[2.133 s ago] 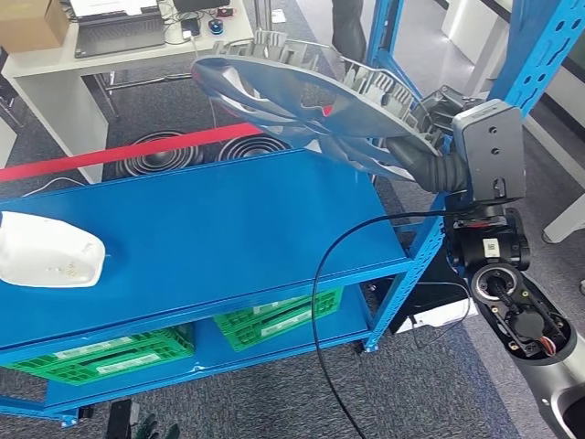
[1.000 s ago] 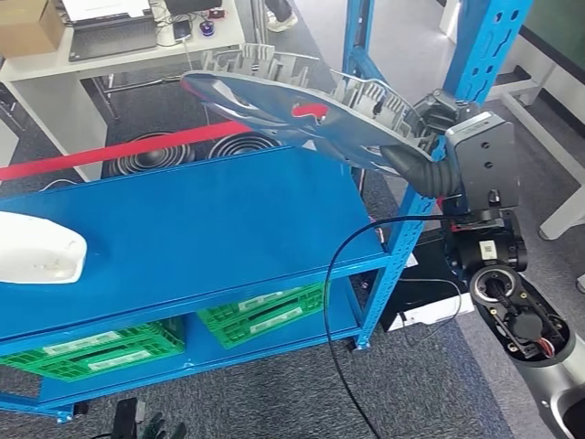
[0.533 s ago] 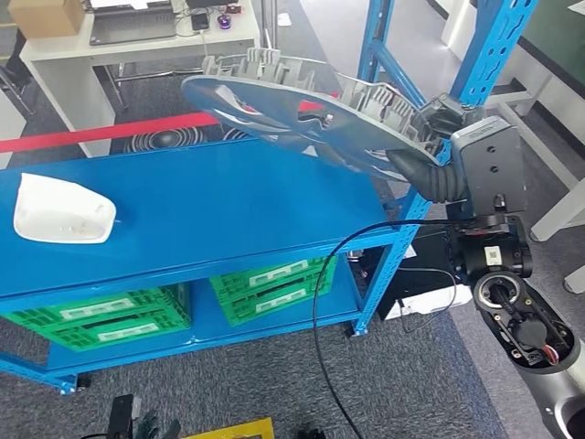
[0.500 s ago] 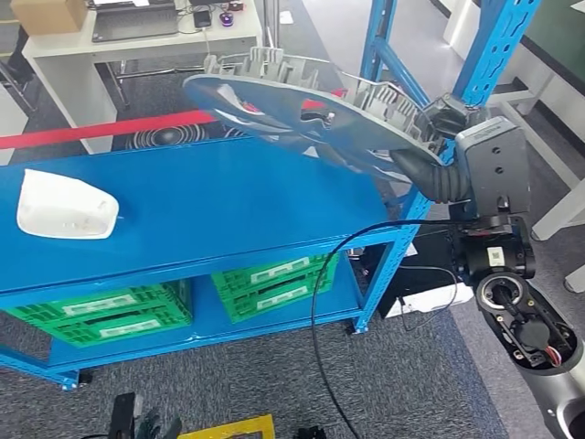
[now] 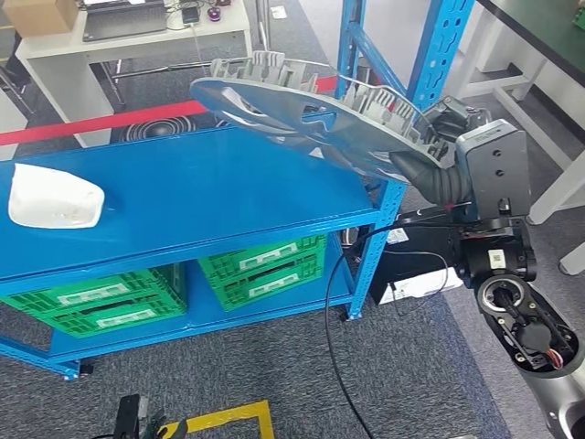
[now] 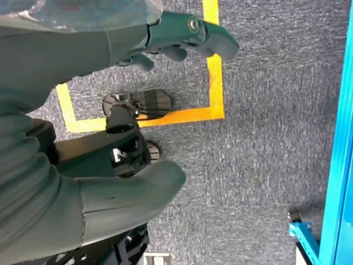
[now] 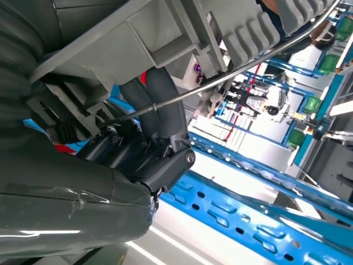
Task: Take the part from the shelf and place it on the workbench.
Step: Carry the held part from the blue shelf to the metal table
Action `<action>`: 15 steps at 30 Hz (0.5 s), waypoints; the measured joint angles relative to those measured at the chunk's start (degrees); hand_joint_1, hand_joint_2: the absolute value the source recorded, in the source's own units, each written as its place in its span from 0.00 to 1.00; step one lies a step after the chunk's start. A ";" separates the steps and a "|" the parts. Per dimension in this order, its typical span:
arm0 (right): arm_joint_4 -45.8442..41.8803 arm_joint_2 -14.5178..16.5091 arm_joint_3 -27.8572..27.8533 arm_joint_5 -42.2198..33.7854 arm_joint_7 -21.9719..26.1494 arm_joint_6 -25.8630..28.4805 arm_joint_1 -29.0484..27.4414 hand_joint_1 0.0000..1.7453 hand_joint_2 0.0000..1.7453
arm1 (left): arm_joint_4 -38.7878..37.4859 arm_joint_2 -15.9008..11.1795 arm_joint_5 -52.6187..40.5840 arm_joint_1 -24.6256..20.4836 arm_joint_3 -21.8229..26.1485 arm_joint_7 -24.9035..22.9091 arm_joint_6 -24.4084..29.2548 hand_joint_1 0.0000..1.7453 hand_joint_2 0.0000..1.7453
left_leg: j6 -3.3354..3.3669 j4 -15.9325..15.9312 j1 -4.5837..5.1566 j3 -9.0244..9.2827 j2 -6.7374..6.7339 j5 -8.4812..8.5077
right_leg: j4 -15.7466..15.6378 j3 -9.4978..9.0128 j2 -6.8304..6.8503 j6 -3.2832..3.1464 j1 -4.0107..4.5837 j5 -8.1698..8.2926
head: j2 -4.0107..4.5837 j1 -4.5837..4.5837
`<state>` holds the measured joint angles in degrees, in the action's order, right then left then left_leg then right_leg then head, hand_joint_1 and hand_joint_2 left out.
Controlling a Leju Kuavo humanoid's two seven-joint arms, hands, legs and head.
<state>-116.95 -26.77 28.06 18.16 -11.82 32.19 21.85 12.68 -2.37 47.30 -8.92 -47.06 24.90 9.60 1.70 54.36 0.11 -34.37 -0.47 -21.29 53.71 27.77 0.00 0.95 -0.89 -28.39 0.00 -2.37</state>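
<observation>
1. Large round silver ribbed metal part point(image 5: 311, 114) held aloft, tilted, above the blue steel shelf point(image 5: 207, 192); clear of its deck for carrying.
2. Right hand point(image 5: 441, 123) grips the part's rim.
3. Left hand point(image 6: 124, 110) hangs, fingers apart, holding nothing.
4. White moulded piece point(image 5: 54, 197) stays shelved.
</observation>
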 joint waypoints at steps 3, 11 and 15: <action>0.00 0.00 0.04 0.00 0.00 -0.04 0.00 1.00 1.00 | -0.01 -0.17 0.07 0.22 0.00 0.00 -0.01 0.00 1.00 | -0.07 -0.05 -0.01 0.01 0.02 0.35 | 0.07 0.06 0.01 -0.09 0.01 0.11 | 0.00 0.53; -0.19 0.00 0.25 0.01 -0.01 -0.04 -0.03 1.00 1.00 | 0.01 -0.37 0.07 0.37 0.00 0.10 -0.15 0.00 1.00 | -0.64 -1.39 -0.35 0.76 -0.02 0.50 | 0.26 0.01 0.00 0.43 -0.06 -0.74 | 0.00 0.53; -0.29 0.00 0.24 0.00 0.00 0.02 -0.15 1.00 1.00 | 0.02 -0.23 0.03 0.26 0.00 0.22 -0.29 0.00 1.00 | -0.86 -2.58 -1.02 1.95 -0.08 0.38 | 12.78 6.86 -0.04 1.42 -0.44 -5.99 | 0.00 -0.38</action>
<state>-117.24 -26.77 28.30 18.16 -11.82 32.21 21.70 12.70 -2.60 47.34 -8.66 -47.06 25.11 9.31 0.84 51.77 -0.91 -32.42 -0.55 -20.91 66.49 34.63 -0.03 2.37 -1.33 -34.38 0.00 -2.75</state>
